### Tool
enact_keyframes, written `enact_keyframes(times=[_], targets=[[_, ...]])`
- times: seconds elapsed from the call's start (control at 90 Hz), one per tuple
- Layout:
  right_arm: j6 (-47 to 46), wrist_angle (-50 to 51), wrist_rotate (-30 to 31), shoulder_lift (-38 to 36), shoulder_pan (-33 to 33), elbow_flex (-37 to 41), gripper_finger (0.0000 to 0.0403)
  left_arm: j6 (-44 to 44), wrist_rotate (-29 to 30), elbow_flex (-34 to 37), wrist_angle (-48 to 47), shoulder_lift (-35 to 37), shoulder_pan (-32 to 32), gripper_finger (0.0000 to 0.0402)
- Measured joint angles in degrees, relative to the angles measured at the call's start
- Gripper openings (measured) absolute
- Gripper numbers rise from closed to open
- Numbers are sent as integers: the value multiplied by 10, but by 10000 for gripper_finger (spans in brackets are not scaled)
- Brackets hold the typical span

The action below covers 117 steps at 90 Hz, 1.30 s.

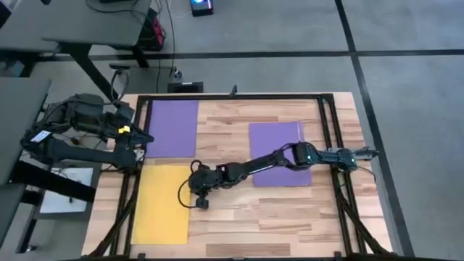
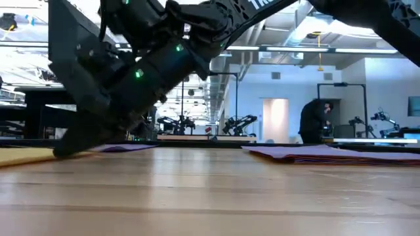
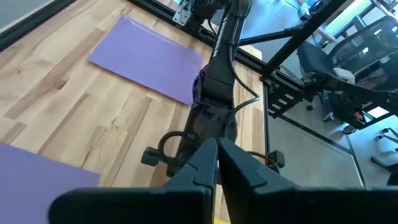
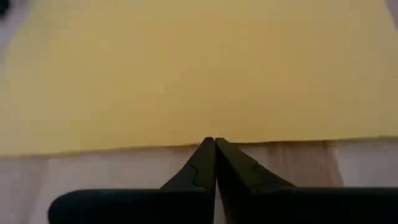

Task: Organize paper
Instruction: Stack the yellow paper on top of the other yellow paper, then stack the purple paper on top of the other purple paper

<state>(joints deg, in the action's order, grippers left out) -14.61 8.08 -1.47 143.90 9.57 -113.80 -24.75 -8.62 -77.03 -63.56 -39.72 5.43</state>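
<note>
A yellow sheet (image 1: 161, 204) lies flat at the table's near left. One purple sheet (image 1: 172, 128) lies at the far left, another purple sheet (image 1: 279, 154) right of centre, under my right arm. My right gripper (image 4: 214, 143) is shut and lowered to the tabletop at the yellow sheet's right edge (image 1: 190, 190). In the low view it is the dark mass whose tip (image 2: 69, 149) is down by the yellow sheet (image 2: 23, 156). My left gripper (image 3: 217, 148) is shut, holds nothing, and waits above the table's left edge (image 1: 143, 138). My right gripper's shut fingertips (image 4: 205, 152) meet the yellow sheet at its right long edge (image 4: 186, 144), about the middle of its length. The fingers slant down from the table's right side. The sheet lies flat on the wood. Whether the tips stand on the paper or just beside it, I cannot tell.
A black frame (image 1: 330, 145) runs around the wooden tabletop. Bare wood (image 1: 261, 217) lies along the near side and between the sheets. Beyond the table the low view shows a person (image 2: 315, 124) standing far back in the room.
</note>
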Motion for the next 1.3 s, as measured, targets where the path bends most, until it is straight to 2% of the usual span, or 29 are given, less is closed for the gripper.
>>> enact_keyframes(times=[0.144,0.311,0.389,0.467,0.533,0.644,0.7,0.744,0.822,0.989,1.111,1.222,1.3], targets=[[-64,0,-4,-51,18,-2,0,0,0,0,0,0,0,0],[-157,60,-5,-94,24,-1,0,3,0,0,0,0,0,0],[-221,106,-6,-119,15,-1,0,4,0,2,6,-3,0,0],[-255,197,0,-154,-5,-1,0,5,0,3,6,-16,0,0],[-260,310,50,-191,-21,-1,0,5,0,3,5,-33,0,0],[-285,530,194,-255,-42,-1,0,13,29,3,4,-77,0,0],[-289,617,244,-281,-53,3,0,23,42,3,2,-104,0,0],[-290,655,259,-299,-63,20,0,35,42,3,1,-130,0,0],[-287,691,251,-330,-79,72,0,56,42,3,2,-179,0,0],[-319,661,184,-412,-117,267,7,99,23,4,15,-289,16,0],[-323,459,104,-486,-147,452,40,112,-42,4,54,-350,48,0],[-326,252,31,-532,-164,577,68,97,-48,4,81,-372,76,0],[-353,169,19,-537,-168,632,76,95,-47,4,81,-373,94,0]])
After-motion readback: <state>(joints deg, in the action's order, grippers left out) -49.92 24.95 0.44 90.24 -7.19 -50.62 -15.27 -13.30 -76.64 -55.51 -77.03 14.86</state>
